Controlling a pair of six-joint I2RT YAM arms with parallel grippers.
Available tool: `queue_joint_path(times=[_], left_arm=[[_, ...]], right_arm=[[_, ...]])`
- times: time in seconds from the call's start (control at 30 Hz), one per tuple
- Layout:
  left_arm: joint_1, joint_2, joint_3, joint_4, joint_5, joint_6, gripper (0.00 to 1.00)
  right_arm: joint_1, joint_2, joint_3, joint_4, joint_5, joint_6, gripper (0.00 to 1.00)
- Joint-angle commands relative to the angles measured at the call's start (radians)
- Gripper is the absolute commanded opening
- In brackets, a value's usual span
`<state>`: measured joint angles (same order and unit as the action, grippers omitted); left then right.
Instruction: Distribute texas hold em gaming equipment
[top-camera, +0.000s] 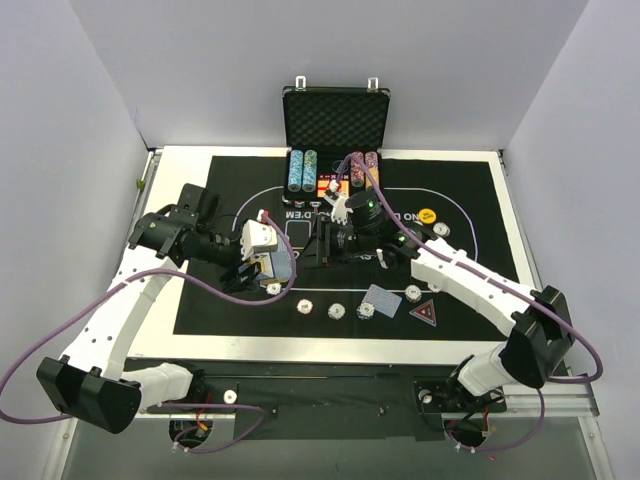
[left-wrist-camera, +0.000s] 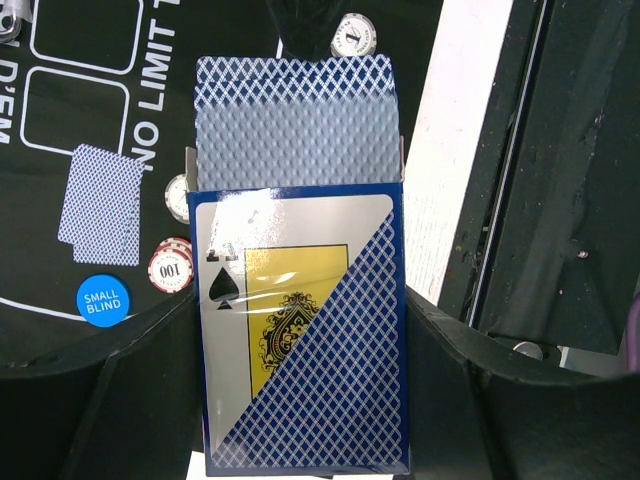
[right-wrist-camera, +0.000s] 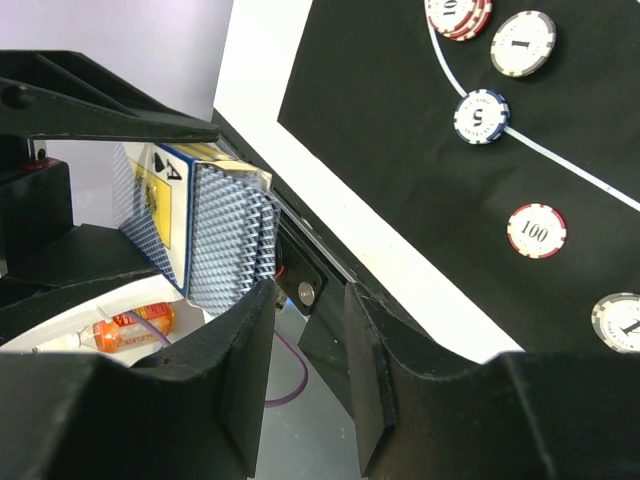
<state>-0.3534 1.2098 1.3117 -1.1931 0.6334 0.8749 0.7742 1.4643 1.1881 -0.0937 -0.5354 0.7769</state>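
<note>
Left hand (top-camera: 272, 258) grips the deck (left-wrist-camera: 300, 330), at 9 o'clock on the mat (top-camera: 470, 180); your right hand (right-wrist-camera: 308, 300), narrowly open and empty, sits just beside its top cards. Dealt cards (top-camera: 382, 300), chips (top-camera: 337, 311) and the triangular marker (top-camera: 424, 312) lie toward 5 o'clock. Judging by this, you've most dealing left.

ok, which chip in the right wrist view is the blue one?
The chip marked 5, between the grey-white 1 chip and the red 100 chip; no other there is blue.
</note>
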Motion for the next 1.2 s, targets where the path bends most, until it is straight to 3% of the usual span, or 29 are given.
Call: queue_joint_path(times=[0.0,0.27,0.37,0.67,0.97,1.17], left_arm=[[0.001,-0.03,0.054,0.047,0.058,-0.002,0.0],[0.001,-0.035,0.043,0.049,0.054,-0.002,0.0],[0.001,-0.033,0.04,0.05,0.055,-0.002,0.0],[0.001,-0.029,0.043,0.053,0.057,-0.01,0.0],[0.001,-0.026,0.061,0.049,0.06,-0.011,0.0],[0.001,-0.03,0.06,0.05,0.063,-0.014,0.0]], right_arm=[[-0.015,-0.039,-0.028,-0.009,0.011,-0.002,0.29],[-0.055,-0.131,-0.019,-0.008,0.018,0.01,0.34],[-0.049,-0.142,-0.01,0.0,0.015,0.019,0.41],[0.036,-0.001,0.056,0.047,0.011,0.024,0.54],[0.05,0.054,0.065,0.083,-0.008,0.045,0.54],[0.043,0.051,0.053,0.084,-0.015,0.048,0.41]])
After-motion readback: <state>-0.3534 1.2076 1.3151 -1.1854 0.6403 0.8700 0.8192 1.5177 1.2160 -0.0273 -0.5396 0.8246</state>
